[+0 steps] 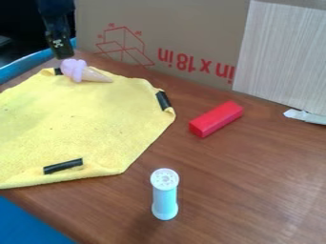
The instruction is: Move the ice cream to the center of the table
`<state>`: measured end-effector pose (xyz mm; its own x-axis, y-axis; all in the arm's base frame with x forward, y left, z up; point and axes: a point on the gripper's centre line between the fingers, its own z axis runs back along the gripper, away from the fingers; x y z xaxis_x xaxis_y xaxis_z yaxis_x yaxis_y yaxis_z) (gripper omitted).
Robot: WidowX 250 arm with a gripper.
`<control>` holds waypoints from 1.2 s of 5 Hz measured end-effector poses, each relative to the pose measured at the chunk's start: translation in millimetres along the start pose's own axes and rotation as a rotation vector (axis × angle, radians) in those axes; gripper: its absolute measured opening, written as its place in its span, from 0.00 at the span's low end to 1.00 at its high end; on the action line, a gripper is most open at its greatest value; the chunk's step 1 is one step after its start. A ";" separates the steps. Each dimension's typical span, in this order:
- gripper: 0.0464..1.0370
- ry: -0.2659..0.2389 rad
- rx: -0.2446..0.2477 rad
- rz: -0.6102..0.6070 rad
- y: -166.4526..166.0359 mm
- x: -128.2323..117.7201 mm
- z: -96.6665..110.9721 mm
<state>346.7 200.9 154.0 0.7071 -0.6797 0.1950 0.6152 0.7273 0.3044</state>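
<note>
Zero steps of the move look done. Near: pale-blue cylinder with white ends (165, 194) upright on brown wooden table (245, 178). Beyond, red block (216, 118), right of yellow cloth (83, 121). Toy ice cream cone (84, 72) on cloth's far edge, off center. Black gripper (62, 55) just behind it; can't tell if jaws apart or together. Left, likely: grasp, carry to center, release.

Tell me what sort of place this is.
Probably a robot test setup, perhaps in a lab or workroom: a black robot arm hangs over a wooden table, cardboard stands behind as a screen, and a toy ice cream lies on a yellow cloth.
</note>
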 end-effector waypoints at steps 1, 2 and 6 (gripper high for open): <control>0.96 -0.024 -0.033 -0.027 11.6 0.1 -8.7; 0.96 -0.013 -0.045 -0.019 24.3 -4.7 -12.7; 0.96 0.091 -0.062 -0.035 33.2 6.8 -63.3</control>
<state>394.0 226.4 106.4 0.7119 -0.6953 0.0991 0.6583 0.7098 0.2507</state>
